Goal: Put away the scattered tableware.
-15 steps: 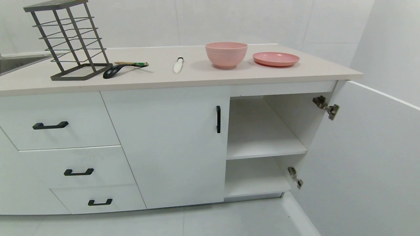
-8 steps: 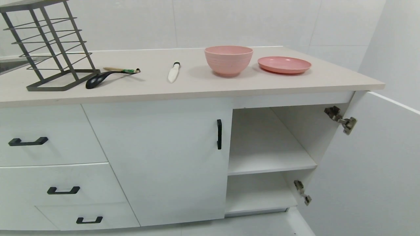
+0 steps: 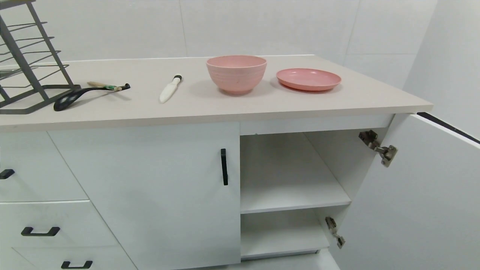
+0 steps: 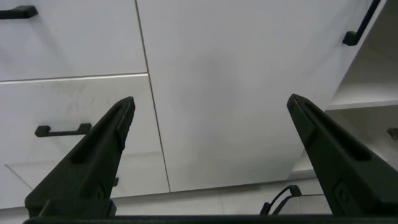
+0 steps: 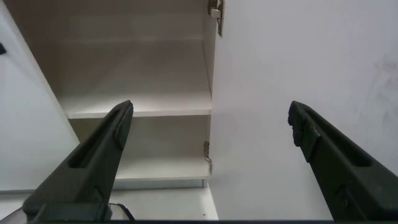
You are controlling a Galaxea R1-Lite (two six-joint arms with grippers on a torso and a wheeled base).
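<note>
left gripper (image 4: 210, 102) fingers wide apart | facing closed door (image 4: 236, 143) | drawers (image 4: 74, 68) with black handles (image 4: 61, 130) beside it | open shelf (image 4: 367, 90) past door handle (image 4: 359, 28)

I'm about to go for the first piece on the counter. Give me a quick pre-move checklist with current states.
1. The right cabinet door is open: ok.
2. The upper shelf is unobstructed: ok.
3. The left pincer is open, nothing held: ok.
4. The right pincer is open, nothing held: ok.
5. The pink bowl is upright, apart from the pink plate: ok.
6. Both arms are up at the countertop: not ok, both are lower down.
</note>
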